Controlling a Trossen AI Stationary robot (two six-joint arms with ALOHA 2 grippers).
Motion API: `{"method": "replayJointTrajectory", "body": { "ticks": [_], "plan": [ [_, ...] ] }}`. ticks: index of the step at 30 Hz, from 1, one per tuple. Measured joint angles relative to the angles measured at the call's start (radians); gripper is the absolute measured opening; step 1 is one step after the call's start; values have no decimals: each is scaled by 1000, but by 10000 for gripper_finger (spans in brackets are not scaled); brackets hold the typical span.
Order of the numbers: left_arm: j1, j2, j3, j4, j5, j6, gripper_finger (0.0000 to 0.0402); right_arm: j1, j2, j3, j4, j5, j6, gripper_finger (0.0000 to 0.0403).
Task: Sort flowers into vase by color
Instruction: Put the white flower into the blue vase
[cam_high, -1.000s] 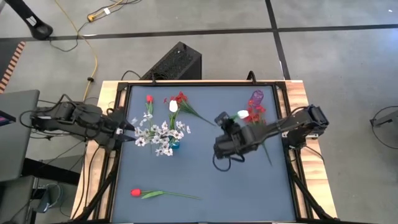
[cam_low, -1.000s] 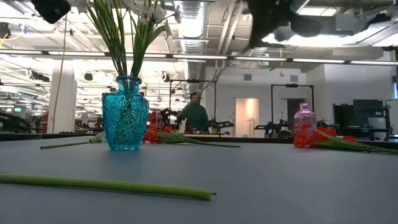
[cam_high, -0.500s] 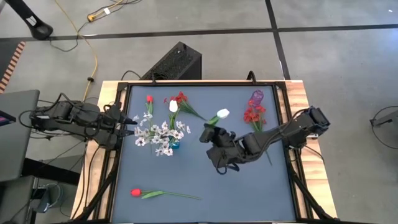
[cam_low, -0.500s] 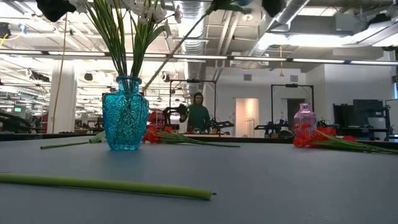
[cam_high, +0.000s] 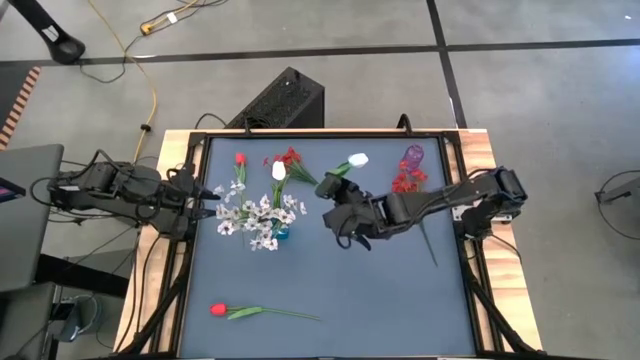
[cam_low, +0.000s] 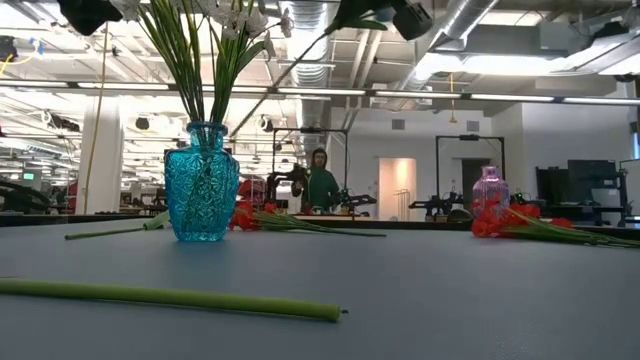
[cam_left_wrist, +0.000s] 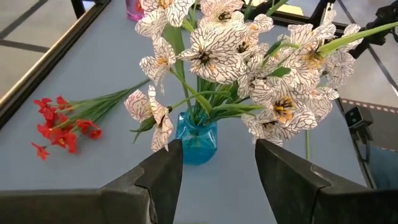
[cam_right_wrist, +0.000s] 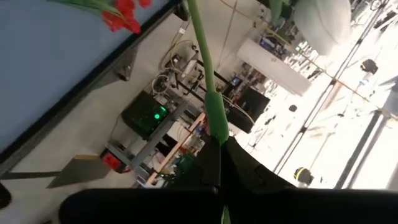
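The table (cam_high: 330, 300) fills the middle of the high view, its blue-grey top framed in wood. The left arm (cam_high: 120, 190) reaches in from the left edge of that frame, and the right arm (cam_high: 450, 200) stretches in from the right toward centre.

The right gripper (cam_high: 335, 195) sits just right of centre in the high view, its fingers pressed together on the green stem of a white tulip (cam_high: 357, 159) — the bud points to the upper right of the gripper, lifted off the table. In the right wrist view the stem (cam_right_wrist: 208, 81) runs straight out from between the shut dark fingers.

The left gripper (cam_left_wrist: 217, 171) waits at the table's left edge with its fingers spread, holding nothing; in its wrist view the blue vase (cam_left_wrist: 198, 140) stands just beyond the gap.

That blue vase (cam_high: 281, 232), left of centre in the high view, holds a bunch of white blossoms (cam_high: 258, 215). A pink vase (cam_high: 413, 156) stands in the upper right of the table, with red sprays (cam_high: 405, 183) lying beside it.

Near the table's upper left lie a red tulip (cam_high: 240, 159) and a red spray (cam_high: 288, 157). Another red tulip (cam_high: 218, 310) lies alone at the lower left, stem pointing right.

In the low view a person (cam_low: 320, 180) stands far behind the table.
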Motion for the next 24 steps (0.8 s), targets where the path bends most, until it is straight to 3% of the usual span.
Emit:
{"method": "replayJointTrajectory", "body": {
  "ticks": [5, 24],
  "plan": [
    [0, 0, 0, 0, -20, 9, 190, -11, 0, 0, 45, -1, -87, 26],
    [0, 0, -1, -5, -31, 39, 190, 71, -10, 49, 26, -3, -107, 26]
  ]
}}
